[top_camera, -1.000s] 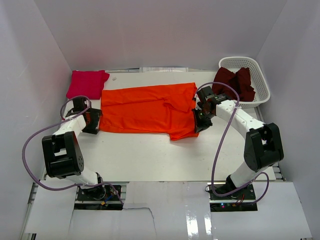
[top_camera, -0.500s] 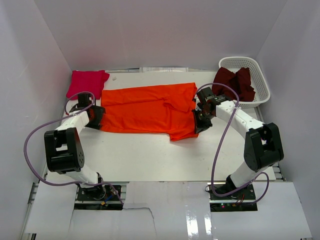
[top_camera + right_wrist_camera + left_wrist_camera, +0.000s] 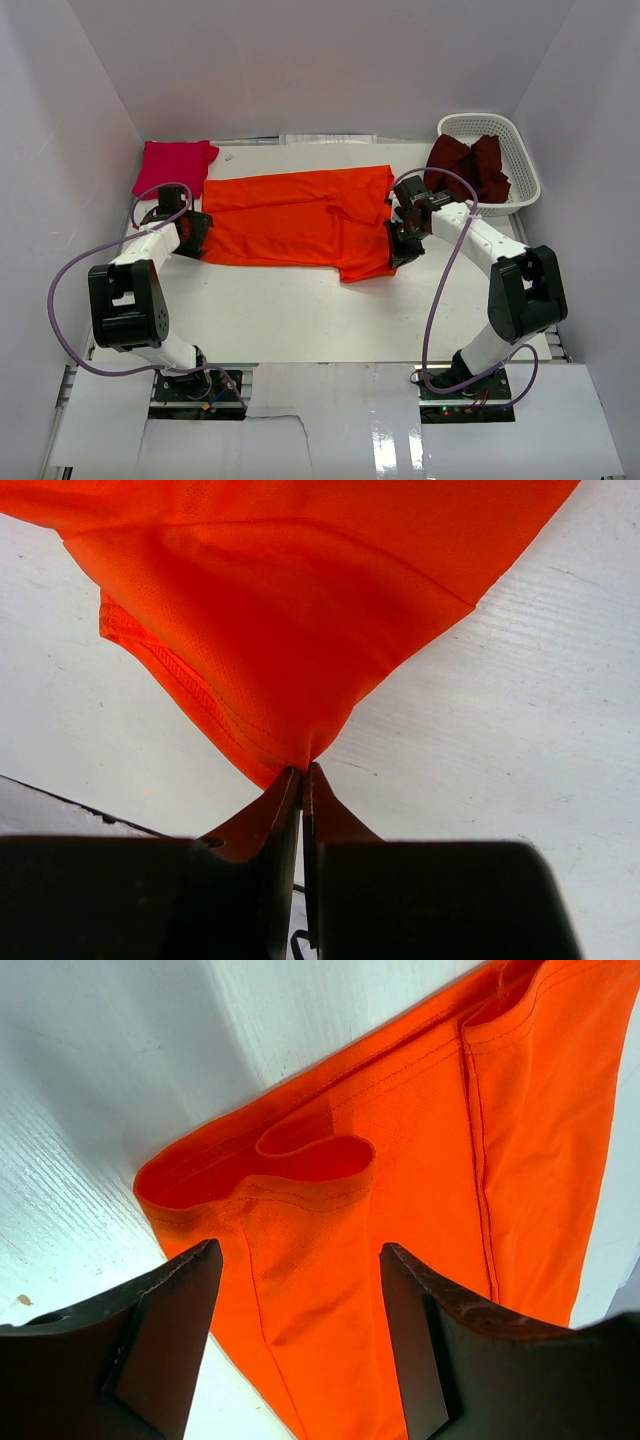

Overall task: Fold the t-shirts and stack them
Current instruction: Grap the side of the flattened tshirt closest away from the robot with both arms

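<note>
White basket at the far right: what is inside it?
A dark maroon t-shirt, bunched up and partly spilling over the left rim of the basket. The cloth covers most of the basket floor, so anything beneath it cannot be seen.

This is looking like a robot test lab, not a home. Plain white walls (image 3: 320, 60) are standing around a flat white table (image 3: 300, 310) like a box. Two white and black robot arms are sitting bolted at the table's 6 o'clock edge, the left arm (image 3: 125, 300) at 7 o'clock and the right arm (image 3: 520, 295) at 5 o'clock. Thin purple cables (image 3: 426, 345) are looping off them. A bright orange cloth t-shirt (image 3: 290, 220) is lying flat in the middle. A white plastic lattice basket (image 3: 480, 119) is sitting at 2 o'clock.
</note>
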Action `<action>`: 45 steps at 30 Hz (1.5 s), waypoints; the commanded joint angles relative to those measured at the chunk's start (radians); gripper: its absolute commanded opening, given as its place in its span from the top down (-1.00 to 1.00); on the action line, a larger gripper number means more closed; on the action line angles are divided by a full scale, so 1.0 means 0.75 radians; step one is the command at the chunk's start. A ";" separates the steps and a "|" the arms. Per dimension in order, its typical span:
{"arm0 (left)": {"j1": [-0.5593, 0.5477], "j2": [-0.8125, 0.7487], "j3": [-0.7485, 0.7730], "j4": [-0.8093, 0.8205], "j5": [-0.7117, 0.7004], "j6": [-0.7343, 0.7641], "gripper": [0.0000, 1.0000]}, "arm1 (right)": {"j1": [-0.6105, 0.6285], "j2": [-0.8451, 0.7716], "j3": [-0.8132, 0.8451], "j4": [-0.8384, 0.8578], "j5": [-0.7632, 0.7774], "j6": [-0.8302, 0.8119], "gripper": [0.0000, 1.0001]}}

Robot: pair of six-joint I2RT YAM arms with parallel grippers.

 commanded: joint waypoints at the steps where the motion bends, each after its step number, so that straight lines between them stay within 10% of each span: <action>1: -0.008 -0.053 0.013 -0.022 -0.053 -0.042 -0.50 | 0.005 -0.051 -0.006 0.017 -0.023 -0.009 0.85; 18: -0.012 0.162 0.089 -0.018 -0.053 -0.044 -0.33 | 0.003 -0.051 0.002 0.005 -0.008 -0.007 0.84; 36: -0.012 -0.182 -0.071 -0.038 -0.049 -0.046 -0.34 | 0.007 -0.047 -0.006 0.009 -0.021 -0.013 0.85; 45: -0.012 -0.106 -0.073 -0.038 0.002 -0.060 0.15 | 0.005 -0.061 -0.016 0.007 -0.021 -0.011 0.85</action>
